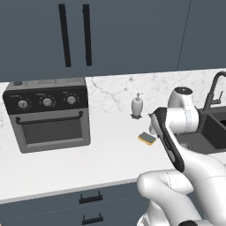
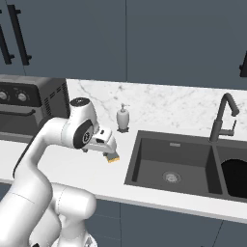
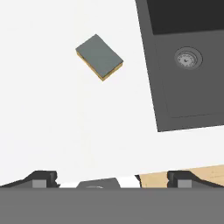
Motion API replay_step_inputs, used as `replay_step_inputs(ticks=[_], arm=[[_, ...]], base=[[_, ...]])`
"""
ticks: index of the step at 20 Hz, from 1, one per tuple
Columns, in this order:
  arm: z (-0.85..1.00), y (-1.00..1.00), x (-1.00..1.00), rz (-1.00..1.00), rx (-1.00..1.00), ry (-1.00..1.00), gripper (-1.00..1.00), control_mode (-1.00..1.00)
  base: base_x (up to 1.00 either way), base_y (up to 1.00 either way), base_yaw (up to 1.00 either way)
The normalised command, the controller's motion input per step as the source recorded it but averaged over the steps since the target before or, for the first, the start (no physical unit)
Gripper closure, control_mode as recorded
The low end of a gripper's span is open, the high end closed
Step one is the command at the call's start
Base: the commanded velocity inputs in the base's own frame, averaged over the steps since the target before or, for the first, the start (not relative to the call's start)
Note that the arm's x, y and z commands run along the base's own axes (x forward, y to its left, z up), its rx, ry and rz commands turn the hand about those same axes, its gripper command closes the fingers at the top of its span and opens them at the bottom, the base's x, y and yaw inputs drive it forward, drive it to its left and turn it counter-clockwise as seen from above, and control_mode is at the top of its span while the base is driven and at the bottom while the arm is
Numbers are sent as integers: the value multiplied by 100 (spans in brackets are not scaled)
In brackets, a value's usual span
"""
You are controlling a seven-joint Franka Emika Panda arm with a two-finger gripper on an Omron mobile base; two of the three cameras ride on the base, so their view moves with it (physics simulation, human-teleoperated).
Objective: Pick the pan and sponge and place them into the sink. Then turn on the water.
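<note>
White marble counter [image 1: 66, 163] bore the sponge [image 3: 99, 57], flat, at eleven o'clock in the hand view, near the sink [image 3: 188, 87]. Judged light, soft, compressible; best pinched across its short sides. Gripper [image 3: 109, 177] fingers spread wide, empty.

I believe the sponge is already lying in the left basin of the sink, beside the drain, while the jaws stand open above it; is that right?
Not quite. The sponge lies on the white counter, outside the sink and apart from its rim, as the hand view shows. The left basin holds nothing but its drain. The jaws do stand open above.
</note>
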Motion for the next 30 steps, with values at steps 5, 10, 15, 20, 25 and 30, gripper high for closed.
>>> replay_step_inputs(ticks=[5,10,15,20,25,30], arm=[[-8,0,70,4,0,0,-100,-100],[-32,0,67,17,0,0,-100,-100],[-30,0,32,21,0,4,-100,-100],[-24,7,19,16,0,4,-100,-100],[-4,15,13,2,-1,13,-100,-100],[-18,4,19,4,0,9,-100,-100]], base=[[0,0,0],[0,0,0],[0,0,0],[0,0,0],[0,0,0],[0,0,0]])
